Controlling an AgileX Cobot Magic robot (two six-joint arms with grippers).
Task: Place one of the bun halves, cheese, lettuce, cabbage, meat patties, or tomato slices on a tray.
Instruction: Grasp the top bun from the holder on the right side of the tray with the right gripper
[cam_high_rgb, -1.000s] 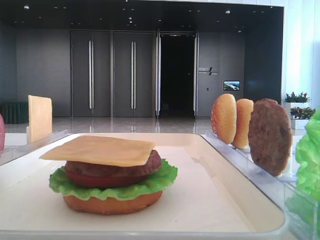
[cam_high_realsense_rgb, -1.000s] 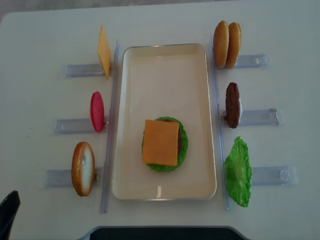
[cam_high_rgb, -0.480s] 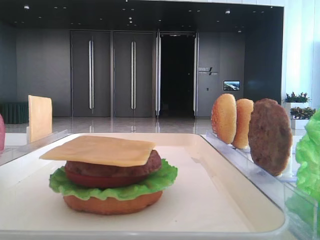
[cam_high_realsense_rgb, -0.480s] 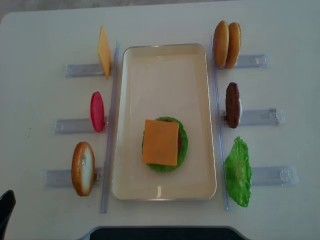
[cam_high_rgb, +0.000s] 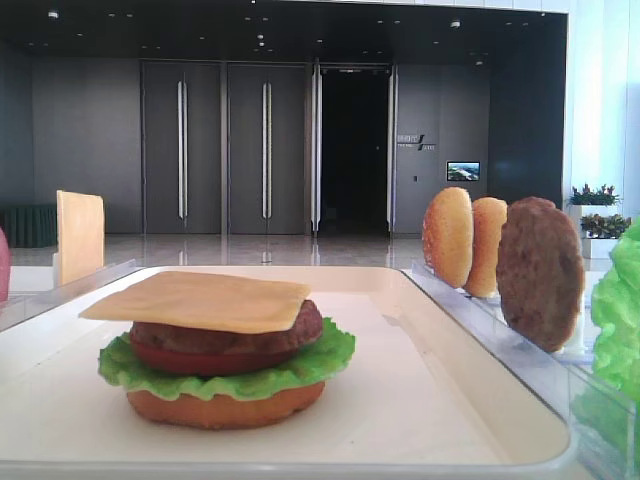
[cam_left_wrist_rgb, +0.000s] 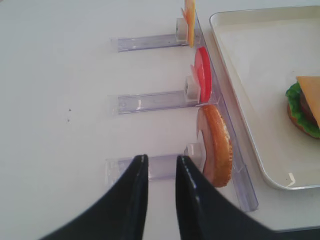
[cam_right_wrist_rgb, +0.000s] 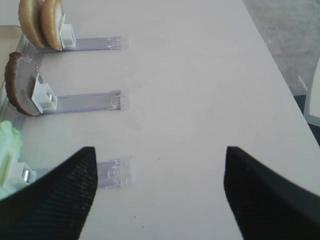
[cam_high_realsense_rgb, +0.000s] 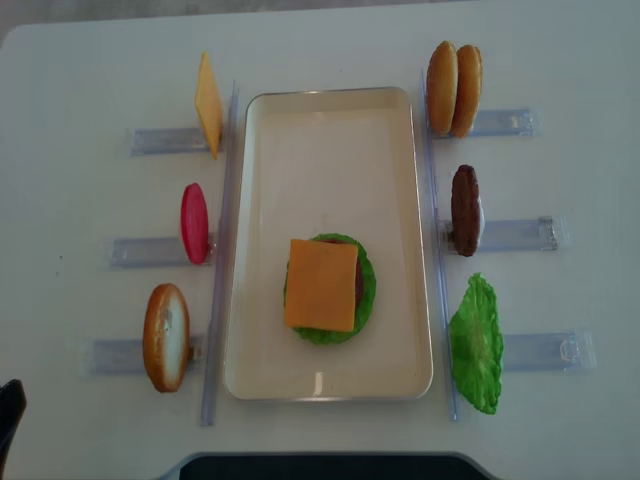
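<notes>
My left pincer (cam_left_wrist_rgb: 159, 165) is clenched on nothing, well away from the top bun (cam_left_wrist_rgb: 216, 145), which stands on edge in its clear holder (cam_left_wrist_rgb: 150, 167) beside the tray (cam_high_realsense_rgb: 330, 100). My right pincer (cam_right_wrist_rgb: 160, 175) hangs released over bare desk (cam_right_wrist_rgb: 200, 75). The bun looks light, stiff and smooth, so I judge a pinch across its thin faces near the upper rim holds best.

You had open white surface (cam_high_realsense_rgb: 80, 60) left of the clear plastic holder strips (cam_high_realsense_rgb: 150, 250); the upright domed tan bun (cam_high_realsense_rgb: 166, 337) stood between them and the cream rectangular tray (cam_high_realsense_rgb: 330, 120).
</notes>
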